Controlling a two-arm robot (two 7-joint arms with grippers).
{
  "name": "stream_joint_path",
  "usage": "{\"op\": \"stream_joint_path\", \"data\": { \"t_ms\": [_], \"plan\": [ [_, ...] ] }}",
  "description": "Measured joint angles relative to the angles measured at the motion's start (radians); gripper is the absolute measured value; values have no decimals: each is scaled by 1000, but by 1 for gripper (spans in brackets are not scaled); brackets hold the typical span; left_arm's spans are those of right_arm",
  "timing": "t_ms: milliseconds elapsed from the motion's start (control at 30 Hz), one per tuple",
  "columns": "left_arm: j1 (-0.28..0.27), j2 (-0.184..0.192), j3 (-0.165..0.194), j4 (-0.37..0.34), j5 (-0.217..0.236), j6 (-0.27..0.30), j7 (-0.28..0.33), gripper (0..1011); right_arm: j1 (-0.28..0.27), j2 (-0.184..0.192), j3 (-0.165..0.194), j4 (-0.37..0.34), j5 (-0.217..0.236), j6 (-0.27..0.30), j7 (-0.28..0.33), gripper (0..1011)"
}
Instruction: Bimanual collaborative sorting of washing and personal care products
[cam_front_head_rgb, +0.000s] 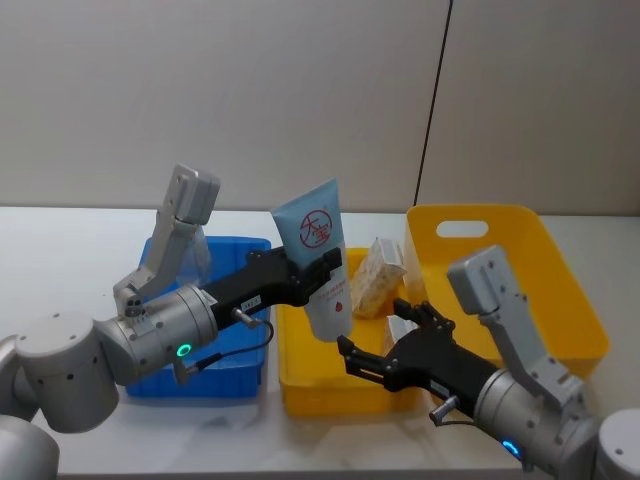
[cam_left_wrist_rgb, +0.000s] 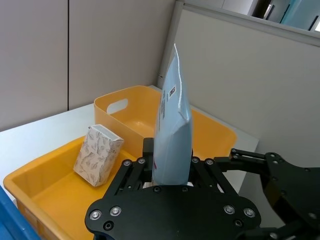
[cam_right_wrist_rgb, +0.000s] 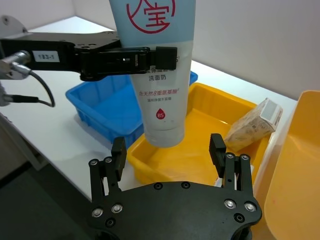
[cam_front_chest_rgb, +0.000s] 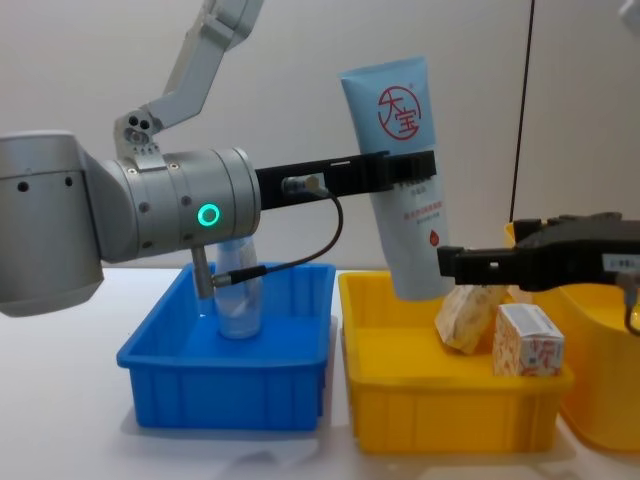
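Head view: the left pincer (cam_front_head_rgb: 325, 272) clamps the light-blue tube (cam_front_head_rgb: 315, 235) at mid-body, upright above the middle yellow bin (cam_front_head_rgb: 310, 395). Right wrist view: the right pincer (cam_right_wrist_rgb: 167, 145) gapes over that bin's near side. Chest view: the tube looks light, soft-walled and probably slick, so it is best gripped near its stiffer cap end.

Clear bottle (cam_front_chest_rgb: 238, 300) in blue bin (cam_front_chest_rgb: 200, 385): upper part behind left arm (cam_front_chest_rgb: 190, 215), cap unseen. Light-blue tube (cam_right_wrist_rgb: 161, 90): top cut by right wrist view edge, small print illegible
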Motion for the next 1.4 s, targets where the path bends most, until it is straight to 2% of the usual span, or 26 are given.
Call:
{"op": "stream_joint_path", "data": {
  "t_ms": [267,633,1067,1333,1400],
  "plan": [
    [0,0,0,0,0,1,-1,287,40,-24,-39,40,-54,-12,-26,1003],
    [0,0,0,0,0,1,-1,287,102,-86,-86,125,-113,-48,-54,1003],
    [0,0,0,0,0,1,-1,287,146,-153,-112,216,-165,-69,-102,1003],
    [0,0,0,0,0,1,-1,287,162,-182,-119,254,-187,-78,-125,1003],
    [0,0,0,0,0,1,-1,287,165,-187,-121,261,-192,-80,-129,972]
  ]
}}
